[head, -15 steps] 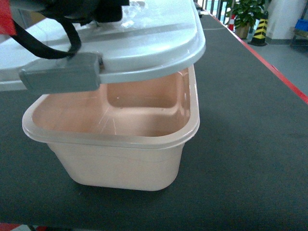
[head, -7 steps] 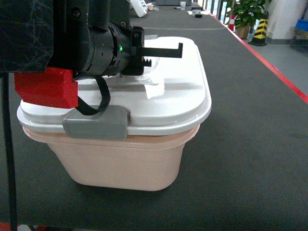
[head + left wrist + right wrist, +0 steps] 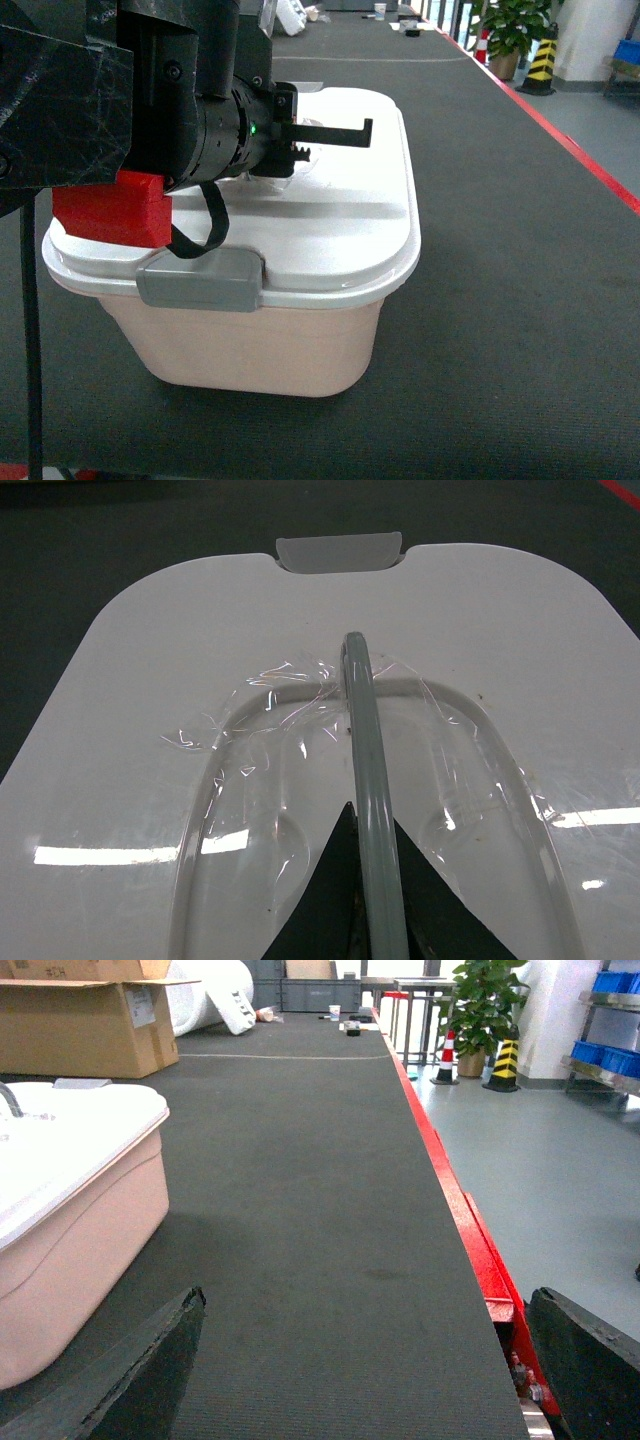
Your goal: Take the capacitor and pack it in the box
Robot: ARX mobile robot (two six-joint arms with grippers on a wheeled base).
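The pale pink box [image 3: 260, 350] stands on the dark table with its white lid [image 3: 340, 230] lying flat on the rim, grey latch [image 3: 200, 281] at the front. My left gripper [image 3: 335, 132] hovers over the lid's middle. In the left wrist view the left gripper [image 3: 372, 920] is shut on the lid's upright grey handle [image 3: 365, 740], with crinkled clear tape round the handle's base. The right gripper [image 3: 360, 1380] stands open above bare table to the right of the box [image 3: 80, 1240], holding nothing. The capacitor is out of view.
The dark ribbed table [image 3: 500, 250] runs far back, with a red edge [image 3: 470, 1230] on its right. A brown cardboard carton [image 3: 85, 1025] and a white object [image 3: 215, 995] sit at the far left. A potted plant [image 3: 510, 30] and blue bins [image 3: 615, 985] stand beyond the edge.
A second ago the lid hung tilted above the open, empty-looking box. The left gripper has lowered it, and it now sits flush on the rim.
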